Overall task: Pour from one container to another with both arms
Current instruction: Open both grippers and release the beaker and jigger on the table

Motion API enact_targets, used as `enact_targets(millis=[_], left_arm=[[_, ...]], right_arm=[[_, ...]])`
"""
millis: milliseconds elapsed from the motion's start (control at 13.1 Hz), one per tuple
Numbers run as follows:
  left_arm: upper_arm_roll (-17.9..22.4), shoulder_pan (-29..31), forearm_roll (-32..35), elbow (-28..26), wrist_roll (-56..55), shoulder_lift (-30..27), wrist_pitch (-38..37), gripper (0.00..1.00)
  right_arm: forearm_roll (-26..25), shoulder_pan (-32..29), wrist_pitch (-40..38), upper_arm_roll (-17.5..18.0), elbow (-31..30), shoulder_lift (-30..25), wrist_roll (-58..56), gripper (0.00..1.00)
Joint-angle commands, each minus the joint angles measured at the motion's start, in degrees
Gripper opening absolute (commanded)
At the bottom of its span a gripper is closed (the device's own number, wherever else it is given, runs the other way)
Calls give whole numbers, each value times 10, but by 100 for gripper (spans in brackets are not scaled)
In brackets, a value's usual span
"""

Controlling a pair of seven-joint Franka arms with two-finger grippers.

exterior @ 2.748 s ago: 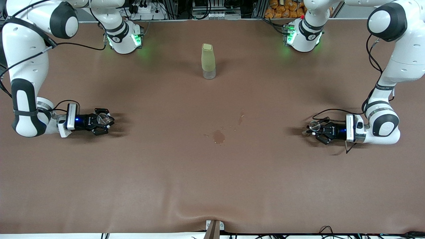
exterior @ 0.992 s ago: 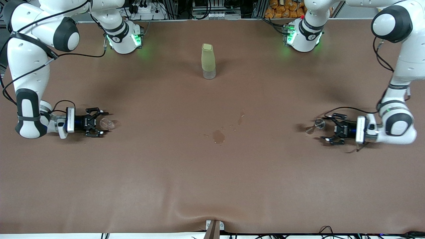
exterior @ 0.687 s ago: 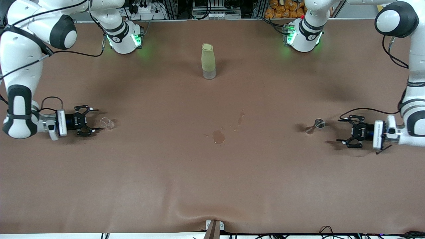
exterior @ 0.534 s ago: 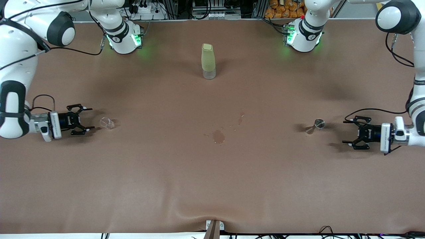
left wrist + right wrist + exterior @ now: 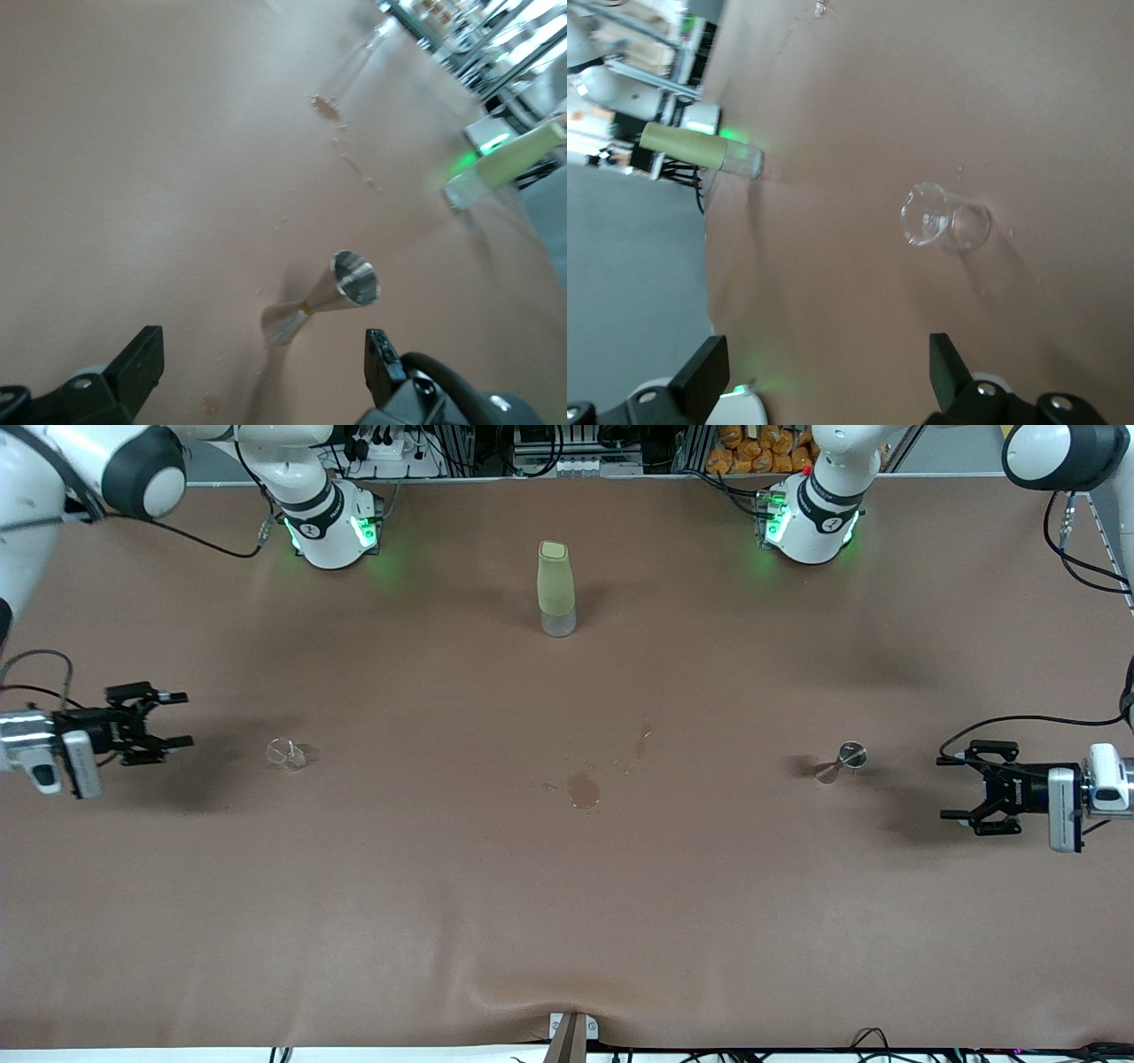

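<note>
Left gripper [image 5: 956, 787]: black fingers being held spread, empty, near steel jigger.
Right gripper [image 5: 180, 719]: being held spread, empty.
Jigger [image 5: 840, 763]: hourglass-shaped metal, standing on brown matte table [image 5: 567, 921].
Glass [image 5: 285, 754]: small clear cup.
Bottle [image 5: 555, 589]: tall, olive-green, farthest.

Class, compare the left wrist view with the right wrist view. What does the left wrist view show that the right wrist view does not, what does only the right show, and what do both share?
Only the left wrist view shows the metal jigger standing on the table, with spilled drops farther off. Only the right wrist view shows the clear glass flask up close. Both share the brown table cover and the pale green bottle, and each looks out between its own tool's open fingers.
</note>
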Motion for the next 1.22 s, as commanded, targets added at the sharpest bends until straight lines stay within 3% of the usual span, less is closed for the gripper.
enact_targets(millis=[0,382,611,840,1145], left_arm=[[5,-33,32,-8,-89,-58,20,100],[0,-107,126,-9,-307,-158,45,100],[-4,-113,140,-8,-370,-190,43,100],[-6,-134,199,-9,-452,-221,41,100],[-6,-198,308,-9,-634,-278,26,100]], right_arm=[[-67,26,1,-2,-17,-107,148,100],[-159,85,8,-1,-16,-240,403,100],[-216,119,19,5,1,-296,529,100],[-305,124,29,81,14,-350,636,100],[-343,109,28,177,14,-393,768,100]])
